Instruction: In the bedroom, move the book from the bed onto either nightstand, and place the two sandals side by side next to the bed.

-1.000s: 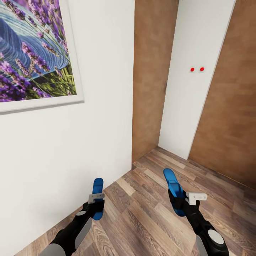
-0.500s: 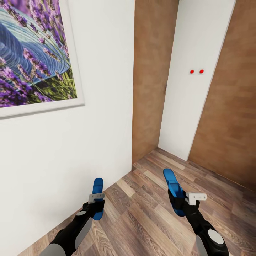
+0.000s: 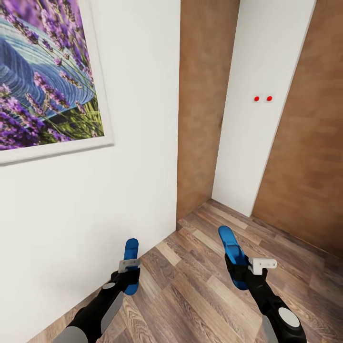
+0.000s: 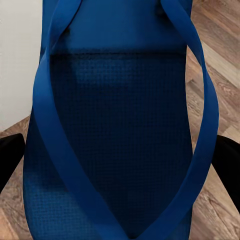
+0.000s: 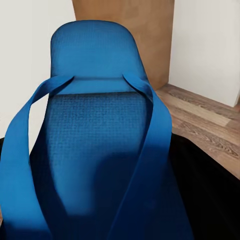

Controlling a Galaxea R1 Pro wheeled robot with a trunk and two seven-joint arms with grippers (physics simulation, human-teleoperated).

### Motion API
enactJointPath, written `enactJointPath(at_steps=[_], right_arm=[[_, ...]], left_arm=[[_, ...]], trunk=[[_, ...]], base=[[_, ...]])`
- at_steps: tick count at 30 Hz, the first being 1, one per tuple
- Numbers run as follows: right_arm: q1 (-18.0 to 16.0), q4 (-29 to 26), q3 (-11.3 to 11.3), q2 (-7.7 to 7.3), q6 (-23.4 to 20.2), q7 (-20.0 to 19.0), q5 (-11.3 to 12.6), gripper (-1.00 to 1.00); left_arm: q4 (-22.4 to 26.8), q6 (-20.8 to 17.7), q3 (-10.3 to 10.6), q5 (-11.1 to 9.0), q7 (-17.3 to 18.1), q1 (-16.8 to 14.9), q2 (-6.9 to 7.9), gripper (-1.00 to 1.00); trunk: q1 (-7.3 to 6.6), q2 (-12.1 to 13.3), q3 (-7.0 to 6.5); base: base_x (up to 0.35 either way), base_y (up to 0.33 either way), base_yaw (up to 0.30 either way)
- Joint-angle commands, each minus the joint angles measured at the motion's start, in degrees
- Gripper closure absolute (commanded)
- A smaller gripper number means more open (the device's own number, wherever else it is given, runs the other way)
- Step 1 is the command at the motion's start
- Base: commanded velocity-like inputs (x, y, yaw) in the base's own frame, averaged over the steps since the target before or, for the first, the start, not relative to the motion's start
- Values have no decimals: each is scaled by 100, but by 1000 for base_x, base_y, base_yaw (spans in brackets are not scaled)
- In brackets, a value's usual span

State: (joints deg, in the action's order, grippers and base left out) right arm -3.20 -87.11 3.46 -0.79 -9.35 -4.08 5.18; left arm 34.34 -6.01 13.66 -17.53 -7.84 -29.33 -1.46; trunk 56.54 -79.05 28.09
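Observation:
Each of my grippers carries one bright blue sandal above the wood-plank floor. In the head view the left gripper is shut on the left sandal, which points away from me near the white wall. My right gripper is shut on the right sandal, also pointing forward. Up close, the left wrist view has that sandal's sole and straps between the dark fingers. The right wrist view looks along the other sandal. The book, the bed and the nightstand are out of view.
A white wall with a framed lavender picture stands close on the left. Ahead is a brown wood panel, a white panel with two red dots, and more brown wall on the right. Plank floor runs between.
The whole head view has shifted slightly, with the picture and the red dots sliding down a little, so the camera has moved. Both grippers keep hold of the sandals as before.

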Motion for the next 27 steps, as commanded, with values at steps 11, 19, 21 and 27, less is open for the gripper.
enactJointPath(at_steps=[11,19,21,27], right_arm=[[-4,-7,6,0,-32,-31,54,100],[-3,-7,5,0,-32,-32,54,100],[-3,-7,5,0,-32,-32,54,100],[-3,0,3,0,-32,-35,54,100]], left_arm=[[11,-23,97,-57,-51,-1,6,100],[11,-23,109,-57,-51,-1,4,100],[11,-23,110,-57,-51,-2,5,100],[11,-23,111,-57,-51,-3,5,100]], trunk=[[-242,439,-192],[-418,760,-335],[-462,840,-371],[-594,1081,-479]], base=[[0,0,0],[0,0,0],[0,0,0],[0,0,0]])
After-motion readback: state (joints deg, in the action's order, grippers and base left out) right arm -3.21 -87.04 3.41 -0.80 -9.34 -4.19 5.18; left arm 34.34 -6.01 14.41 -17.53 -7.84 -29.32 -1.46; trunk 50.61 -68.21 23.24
